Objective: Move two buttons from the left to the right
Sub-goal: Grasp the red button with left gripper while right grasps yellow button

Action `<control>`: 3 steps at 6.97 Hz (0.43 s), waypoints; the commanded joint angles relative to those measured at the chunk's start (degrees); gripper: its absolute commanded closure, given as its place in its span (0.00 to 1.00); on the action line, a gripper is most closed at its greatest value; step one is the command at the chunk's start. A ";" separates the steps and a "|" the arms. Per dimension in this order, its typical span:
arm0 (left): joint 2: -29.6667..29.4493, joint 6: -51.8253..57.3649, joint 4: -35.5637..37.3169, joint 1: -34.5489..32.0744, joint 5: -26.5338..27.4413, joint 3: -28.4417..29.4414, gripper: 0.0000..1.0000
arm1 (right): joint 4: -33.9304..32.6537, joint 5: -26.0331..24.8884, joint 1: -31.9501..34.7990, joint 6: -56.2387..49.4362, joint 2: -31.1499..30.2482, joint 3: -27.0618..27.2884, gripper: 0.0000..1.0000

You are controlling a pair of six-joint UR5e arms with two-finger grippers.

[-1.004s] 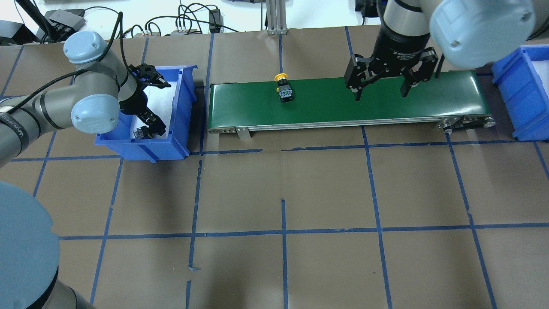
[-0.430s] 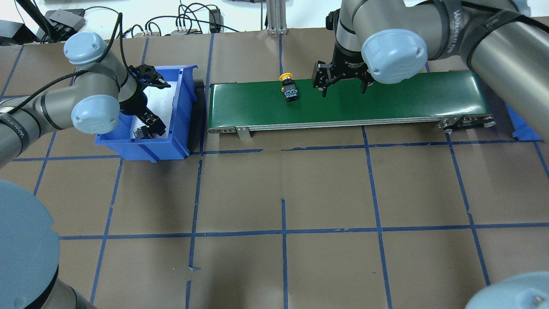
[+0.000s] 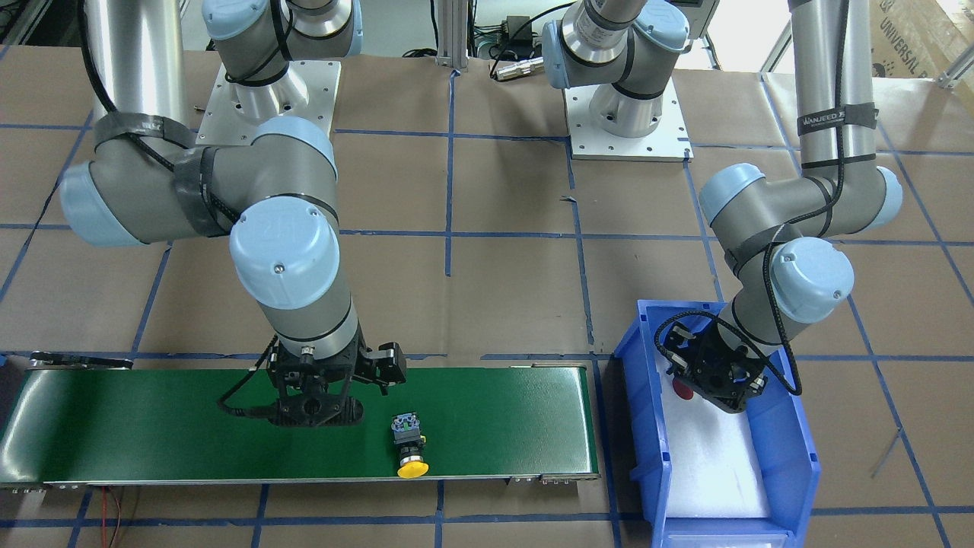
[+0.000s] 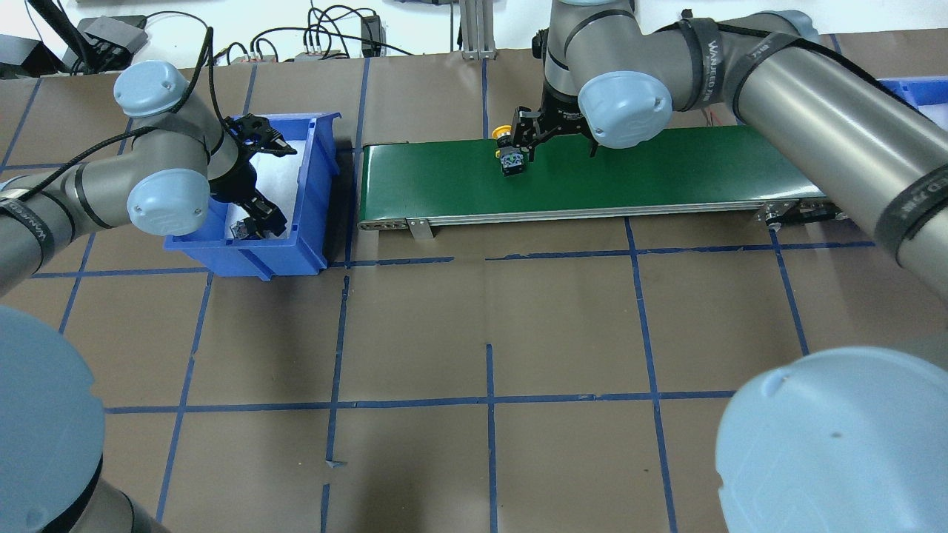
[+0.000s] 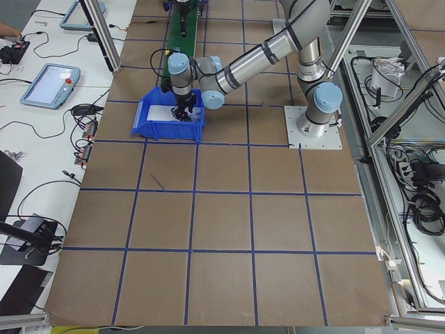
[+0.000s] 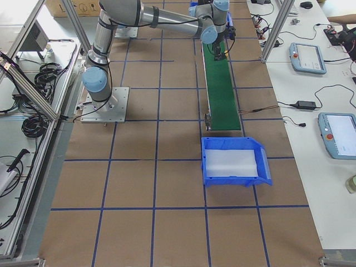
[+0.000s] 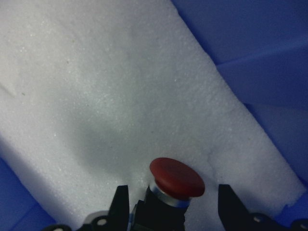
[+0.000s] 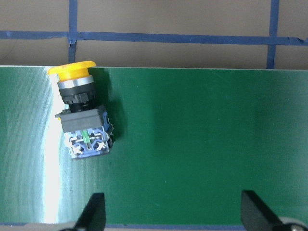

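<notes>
Yellow button [image 8: 83, 126] at edge of green belt [image 8: 192, 144]

a green conveyor belt [image 4: 666, 178] lies just beside a blue bin [image 4: 317, 185].

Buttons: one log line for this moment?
yellow button: lying on belt; right pincer: open, beside it; red button: in bin, inside open left pincer

Printed in white on a black cable strap [image 3: 837, 119]: "WANJEED". Same word on a second strap [image 4: 702, 53]. Stamped on a cardboard box [image 3: 909, 34] at the frame's upper corner: "UNIVERSAL", remainder cut off.
</notes>
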 commanded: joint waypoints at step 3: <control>-0.62 -1.66 1.42 -0.09 0.09 0.27 0.74 | -0.32 -0.02 0.69 0.31 4.26 -3.75 0.00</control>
